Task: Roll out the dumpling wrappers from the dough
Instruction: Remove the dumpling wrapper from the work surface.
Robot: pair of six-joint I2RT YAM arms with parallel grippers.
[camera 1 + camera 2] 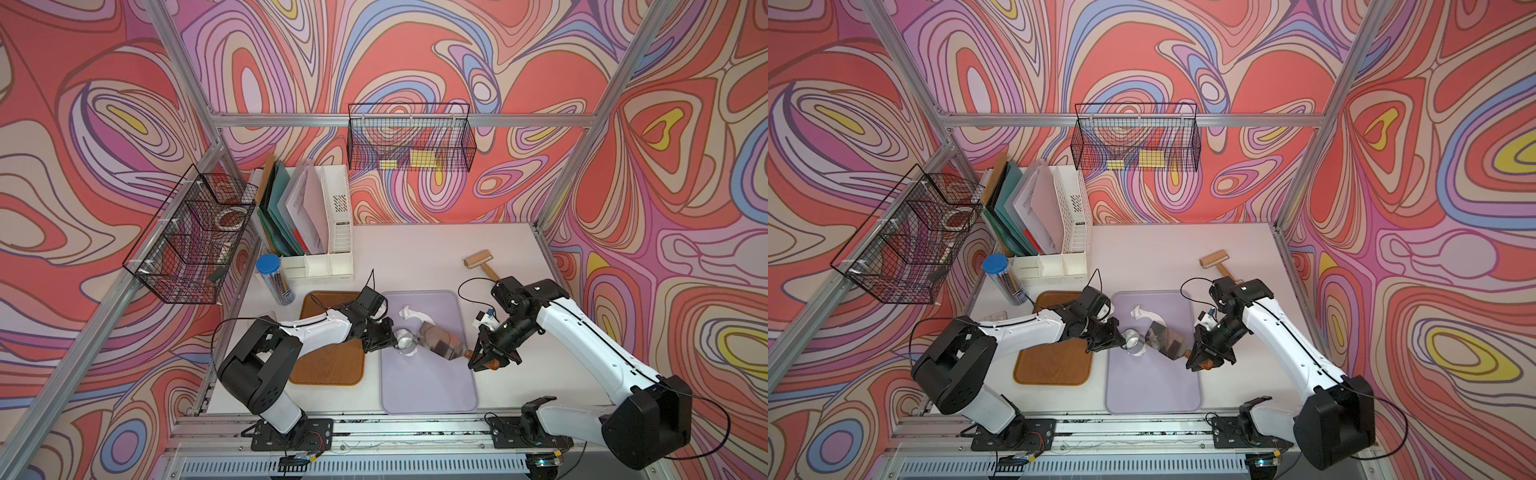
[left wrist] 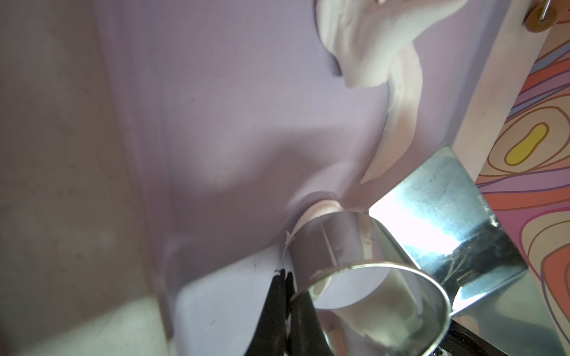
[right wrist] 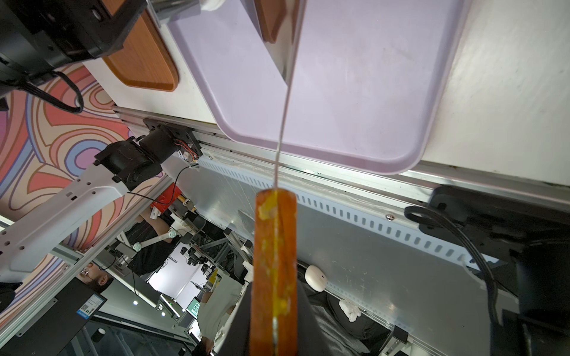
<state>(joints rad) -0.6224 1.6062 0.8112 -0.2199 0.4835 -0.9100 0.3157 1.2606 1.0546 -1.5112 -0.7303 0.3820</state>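
My left gripper [image 1: 380, 332] is pinched on the wall of the small shiny steel ring cutter [image 1: 405, 337], which stands near the middle of the lavender plastic tray [image 1: 428, 386]. My right gripper [image 1: 486, 362] is clenched on the wooden handle of the flat steel scraper [image 1: 440, 340], its blade reaching up to the ring.

The thin round white dumpling wrapper [image 1: 408, 352] peeks out under the ring. The ragged white dough scrap [image 1: 411, 313] lies toward the tray's far edge. I judge both soft, light, tacky and quick to tear, so I'd slide the blade beneath rather than pinch them.
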